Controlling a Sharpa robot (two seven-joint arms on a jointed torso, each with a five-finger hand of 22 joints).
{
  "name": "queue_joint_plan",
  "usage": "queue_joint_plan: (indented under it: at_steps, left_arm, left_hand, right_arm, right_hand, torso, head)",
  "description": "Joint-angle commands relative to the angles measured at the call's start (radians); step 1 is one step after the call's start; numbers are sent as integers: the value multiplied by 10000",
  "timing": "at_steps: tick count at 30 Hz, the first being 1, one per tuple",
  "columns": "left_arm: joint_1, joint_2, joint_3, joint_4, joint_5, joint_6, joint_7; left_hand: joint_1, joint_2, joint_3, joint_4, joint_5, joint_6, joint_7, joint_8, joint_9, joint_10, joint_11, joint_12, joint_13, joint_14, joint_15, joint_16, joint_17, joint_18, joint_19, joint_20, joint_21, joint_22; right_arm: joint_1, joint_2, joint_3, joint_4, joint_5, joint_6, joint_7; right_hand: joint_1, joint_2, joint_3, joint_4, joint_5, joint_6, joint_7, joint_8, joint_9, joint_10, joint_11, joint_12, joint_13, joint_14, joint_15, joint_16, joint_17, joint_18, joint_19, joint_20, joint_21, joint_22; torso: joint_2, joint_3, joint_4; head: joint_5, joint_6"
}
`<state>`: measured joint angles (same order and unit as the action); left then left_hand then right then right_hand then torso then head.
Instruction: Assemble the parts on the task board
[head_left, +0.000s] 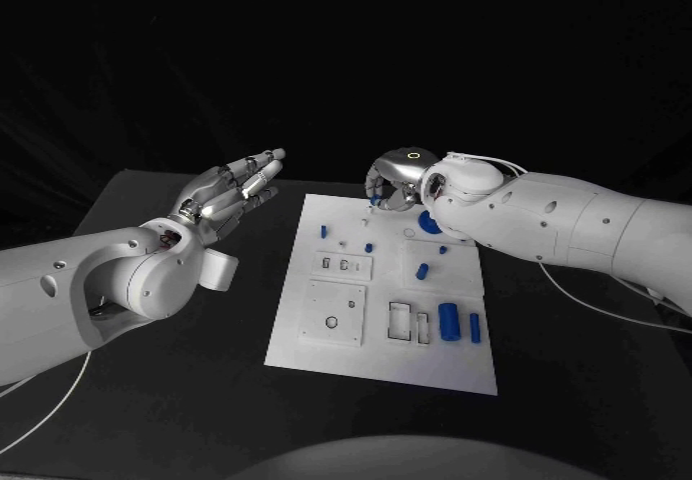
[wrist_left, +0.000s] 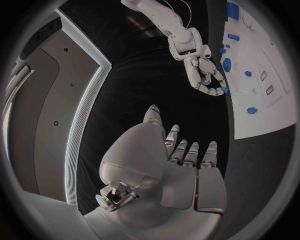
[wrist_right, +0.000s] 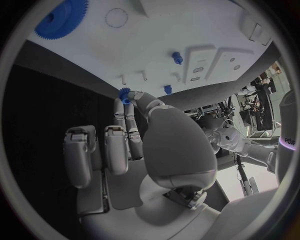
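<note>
The white task board (head_left: 433, 360) lies in the middle of the black table. My right hand (head_left: 397, 178) hovers at the board's far edge and pinches a small blue gear (wrist_right: 124, 94) between thumb and fingertip, close to three thin pegs (wrist_right: 144, 76). A large blue gear (wrist_right: 61, 17) sits on the board beside that hand. Several other blue parts lie on the board, among them a cylinder (head_left: 451, 320) and a short peg (head_left: 423, 270). My left hand (head_left: 228, 192) is raised left of the board, fingers spread, holding nothing.
Raised white plates with holes (head_left: 333, 313) and rectangular slots (head_left: 408, 322) occupy the board's near half. Bare black table (head_left: 188, 380) surrounds the board. In the left wrist view my right hand (wrist_left: 203, 72) hangs over the board's edge (wrist_left: 240, 125).
</note>
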<state>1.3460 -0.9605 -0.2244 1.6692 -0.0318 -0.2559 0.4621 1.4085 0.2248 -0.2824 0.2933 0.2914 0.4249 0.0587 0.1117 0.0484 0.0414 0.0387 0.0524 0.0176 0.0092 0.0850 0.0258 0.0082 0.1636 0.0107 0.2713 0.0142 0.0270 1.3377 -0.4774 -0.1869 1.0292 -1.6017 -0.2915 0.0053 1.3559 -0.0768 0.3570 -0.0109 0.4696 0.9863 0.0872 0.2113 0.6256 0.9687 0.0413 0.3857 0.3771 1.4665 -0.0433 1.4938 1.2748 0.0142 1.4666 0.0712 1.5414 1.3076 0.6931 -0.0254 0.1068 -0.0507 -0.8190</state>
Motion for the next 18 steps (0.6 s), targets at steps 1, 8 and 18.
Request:
queue_joint_plan:
  at_steps: [1, 8, 18]
  left_arm:
    - [10, 13, 8, 42, -71, -235, 261]
    - [8, 73, 7, 19, -72, -116, 232]
    - [7, 80, 6, 5, -72, -50, 218]
  left_hand:
    - [55, -34, -34, -39, 71, -61, -7, -51, -9, -39, -80, 63, 0, -21, -123, -53, -16, 149, -19, -33, -48, -212]
    - [394, -40, 52, -30, 499, 4, 41, -45, -4, -57, -55, 105, 1, -25, -120, -41, -14, 153, -12, -24, -41, -207]
    - [524, -37, 86, -34, 681, 72, 99, -27, 2, -57, -7, 135, 4, -15, -65, -6, -5, 154, -6, -2, -35, -203]
  right_arm:
    - [-12, 265, 7, -356, 191, 346, 94]
    - [-50, 684, 13, -895, 283, 493, 129]
    - [-131, 798, 14, -1081, 214, 847, -8]
  right_hand:
    - [22, 25, 14, 26, -69, -95, -15, -73, -8, 104, -58, -49, 3, 155, -51, -66, -27, 20, 556, -70, -55, 2233]
    - [14, 21, 24, 38, -91, -149, -15, -127, -16, 98, -51, -98, -14, 129, -43, -81, -72, 28, 531, -63, -74, 2216]
    - [49, 19, 80, 23, -62, -223, -5, -228, -32, 67, -37, -212, -50, 39, -25, -142, -258, 52, 451, -48, -132, 2162]
  torso:
    - [68, -30, 87]
    - [115, -63, 142]
    - [92, -63, 132]
  head:
    - [-65, 32]
    - [-114, 67]
    - [-84, 16]
